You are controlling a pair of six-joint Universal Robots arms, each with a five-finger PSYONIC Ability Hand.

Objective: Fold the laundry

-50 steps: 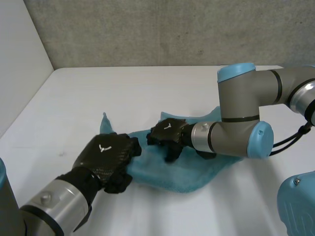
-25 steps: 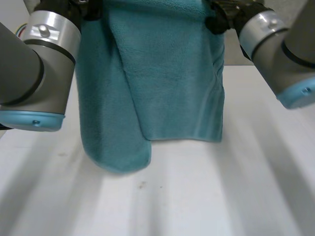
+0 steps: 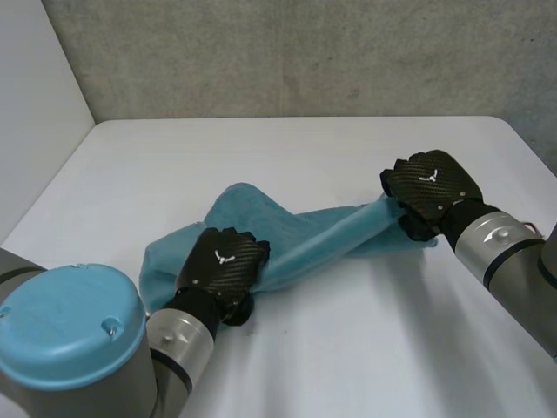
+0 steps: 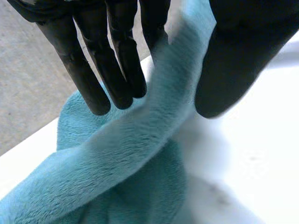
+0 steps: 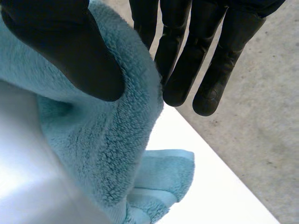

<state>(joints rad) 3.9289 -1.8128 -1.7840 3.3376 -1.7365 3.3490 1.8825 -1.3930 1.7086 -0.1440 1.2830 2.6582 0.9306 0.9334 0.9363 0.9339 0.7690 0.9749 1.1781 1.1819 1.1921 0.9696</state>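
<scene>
The left hand (image 3: 222,268) is pinching one bunched end of the towel (image 3: 322,239) between its straight fingers (image 4: 91,79) and thumb. The teal towel is lying twisted across the white table (image 3: 287,148), running between both hands. The right hand (image 3: 432,187) is holding the other end, its thumb pressing the cloth against nearly straight fingers (image 5: 180,70).

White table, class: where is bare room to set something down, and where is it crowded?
Free: the white table strip between the teal fleece cloth and the grey wall; also the near patch between both arms. Crowded: the middle, where the cloth stretches from the left hand to the right hand, each pinching it.
</scene>
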